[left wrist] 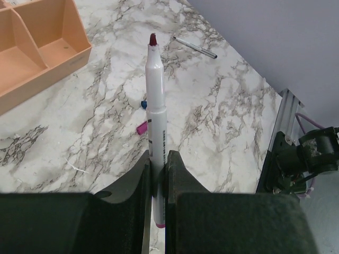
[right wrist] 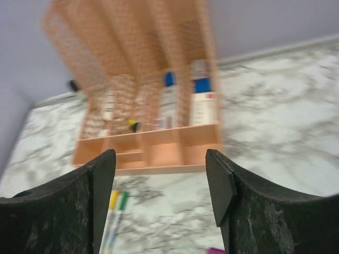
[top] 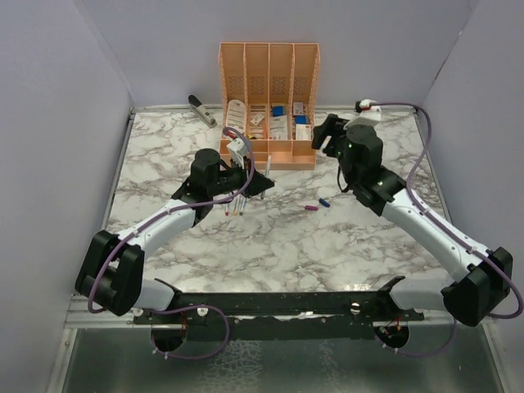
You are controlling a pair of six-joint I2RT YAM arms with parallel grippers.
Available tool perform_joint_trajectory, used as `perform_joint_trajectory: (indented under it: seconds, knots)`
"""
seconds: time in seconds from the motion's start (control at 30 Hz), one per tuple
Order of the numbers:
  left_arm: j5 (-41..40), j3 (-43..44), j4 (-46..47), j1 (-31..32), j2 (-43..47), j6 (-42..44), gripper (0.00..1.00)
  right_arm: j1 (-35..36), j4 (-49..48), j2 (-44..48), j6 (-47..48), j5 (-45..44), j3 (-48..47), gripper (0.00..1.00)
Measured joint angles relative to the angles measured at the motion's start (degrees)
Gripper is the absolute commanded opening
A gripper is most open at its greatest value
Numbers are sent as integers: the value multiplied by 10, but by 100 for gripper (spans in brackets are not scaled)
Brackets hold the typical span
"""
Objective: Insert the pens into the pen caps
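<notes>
Left gripper: jaws closed tight on the lower barrel of a red-tipped pen.
Pen axis: straight out from the fingers, tip toward the top of the wrist view.
Caps: the magenta cap and blue cap lie on the marble table, right of that gripper, between the arms.
Right gripper: jaws wide apart, empty, facing the orange organiser.
Judgement: the left arm is nearer the caps; I see no red one.

A white, grey-veined marble surface sits boxed in by plain pale-lilac walls on the left, far and right sides, under even, soft light.
</notes>
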State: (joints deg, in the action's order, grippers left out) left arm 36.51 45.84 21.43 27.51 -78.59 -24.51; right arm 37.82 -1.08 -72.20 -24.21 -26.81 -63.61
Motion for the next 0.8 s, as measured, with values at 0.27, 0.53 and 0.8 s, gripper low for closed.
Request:
perform_joint_trajectory:
  seconds: [0.27,0.53,0.8]
  knots:
    - [-12,0,-33,0,21,25,0,-171,187,-25,-48,-9,9,62]
    - [-17,-1,-76,0,34,52,0,-166,272,-119,-18,99,10,35]
    - [-17,-7,-96,0,41,63,0,-165,282,-133,28,210,56,38]
